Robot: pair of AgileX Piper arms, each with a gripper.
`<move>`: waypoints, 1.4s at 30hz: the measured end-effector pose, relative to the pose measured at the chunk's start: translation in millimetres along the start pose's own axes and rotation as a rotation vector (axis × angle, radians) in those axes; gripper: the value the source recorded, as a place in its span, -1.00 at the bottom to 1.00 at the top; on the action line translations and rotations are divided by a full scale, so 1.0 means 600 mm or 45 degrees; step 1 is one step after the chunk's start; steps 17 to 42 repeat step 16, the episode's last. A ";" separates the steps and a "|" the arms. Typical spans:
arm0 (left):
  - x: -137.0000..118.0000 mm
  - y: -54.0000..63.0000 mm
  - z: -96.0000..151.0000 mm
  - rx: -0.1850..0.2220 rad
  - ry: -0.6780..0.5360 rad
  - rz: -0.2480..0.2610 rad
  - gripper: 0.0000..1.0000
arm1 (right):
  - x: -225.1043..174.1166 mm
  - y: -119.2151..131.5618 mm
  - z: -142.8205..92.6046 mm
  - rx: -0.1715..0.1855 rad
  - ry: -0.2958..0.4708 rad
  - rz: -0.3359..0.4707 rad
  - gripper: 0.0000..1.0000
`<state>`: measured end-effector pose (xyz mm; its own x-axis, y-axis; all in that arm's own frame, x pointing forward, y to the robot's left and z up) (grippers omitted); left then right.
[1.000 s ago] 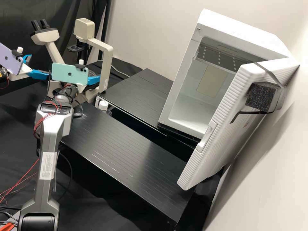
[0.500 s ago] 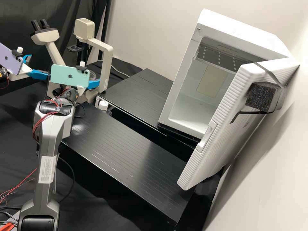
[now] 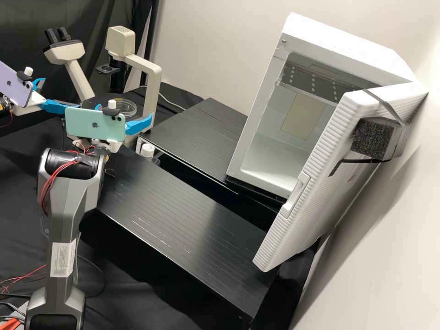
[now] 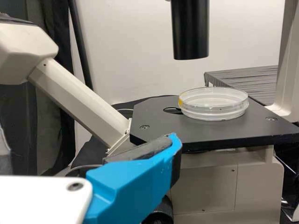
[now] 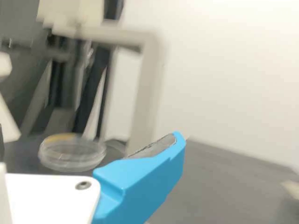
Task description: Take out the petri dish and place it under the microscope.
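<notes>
A dark curtain point(image 3: 27, 27) hangs beside a pale wall point(image 3: 220, 46), behind the black laboratory bench point(image 3: 20, 192).

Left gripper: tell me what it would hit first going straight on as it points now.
Likely the black stage under the petri dish, near edge first, though depth and height are hard to judge.

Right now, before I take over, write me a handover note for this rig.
Left gripper: by the microscope, jaws open, holding nothing.
Right gripper: near the stage's other side, jaws open, nothing held.
Petri dish: flat on the black microscope stage, below the black tube.
Done: dish is out and placed.
Left: probably just a centring check and clearing both arms; the white cabinet's door stands open, so perhaps shut it.
</notes>
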<state>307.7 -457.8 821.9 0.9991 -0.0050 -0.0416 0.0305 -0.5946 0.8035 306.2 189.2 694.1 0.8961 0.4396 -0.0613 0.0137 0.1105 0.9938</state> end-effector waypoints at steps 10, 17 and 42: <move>0.000 0.000 0.000 0.000 0.000 0.000 1.00 | -0.089 0.040 0.027 0.120 -0.003 -0.071 1.00; 0.000 0.000 0.000 0.000 0.000 0.000 1.00 | -0.116 0.045 0.032 0.138 -0.019 -0.090 1.00; 0.000 0.000 0.000 0.000 0.000 0.000 1.00 | -0.116 0.045 0.032 0.138 -0.019 -0.090 1.00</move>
